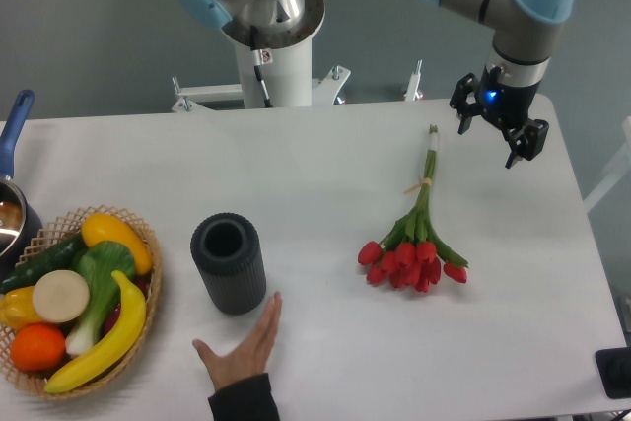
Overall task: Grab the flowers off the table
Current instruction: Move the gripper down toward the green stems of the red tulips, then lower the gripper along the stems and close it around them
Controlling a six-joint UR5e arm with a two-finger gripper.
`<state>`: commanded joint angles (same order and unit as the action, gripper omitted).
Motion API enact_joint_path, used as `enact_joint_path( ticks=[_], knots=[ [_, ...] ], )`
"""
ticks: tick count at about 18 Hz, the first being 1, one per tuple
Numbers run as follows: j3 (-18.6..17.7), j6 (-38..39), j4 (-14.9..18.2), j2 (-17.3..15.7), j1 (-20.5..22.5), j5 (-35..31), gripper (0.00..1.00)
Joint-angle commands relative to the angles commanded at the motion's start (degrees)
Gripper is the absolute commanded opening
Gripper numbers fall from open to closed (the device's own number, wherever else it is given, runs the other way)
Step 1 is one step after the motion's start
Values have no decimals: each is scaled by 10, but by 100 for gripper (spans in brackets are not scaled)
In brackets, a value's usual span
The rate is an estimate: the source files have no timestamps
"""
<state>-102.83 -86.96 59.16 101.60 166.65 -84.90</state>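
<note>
**Gripper hanging open beside the stem ends, flowers lying flat on the table**

The flowers [418, 232] are lying on the white table [325, 165], right of centre; the red heads are bunched at the near end, pointing toward the front edge, and the long green stems are running away toward the back, leaning a little to the right; a pale band is tying the stems about halfway along; nothing is touching the bunch.

The gripper [490, 135] is hanging from the arm over the far right part of the table, just to the right of the stem tips; its two dark fingers are standing apart, one on each side, with nothing between them; a small blue light is glowing on its body; it is sitting clear of the stems, not in contact with them.

A dark ribbed cylinder [229, 263] is standing upright left of centre, its open mouth facing up; a person's hand [245, 344] is reaching in from the front edge, palm down on the table, fingers pointing toward the base of that cylinder and coming close to it; whether they are touching it is not clear.

At the front left corner a wicker basket [149, 283] is holding green, yellow, orange and pale produce; behind it, at the left edge, a pot with a blue handle [15, 125] is partly showing.
</note>
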Motion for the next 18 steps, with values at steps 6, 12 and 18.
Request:
enact_joint_path(
  ticks=[6,12,18],
  knots=[
    [-64,94,-69,2,-18,7,100],
    [-76,198,-81,5,-20,73,100],
    [-73,232,-84,52,-40,91,100]
  ],
)
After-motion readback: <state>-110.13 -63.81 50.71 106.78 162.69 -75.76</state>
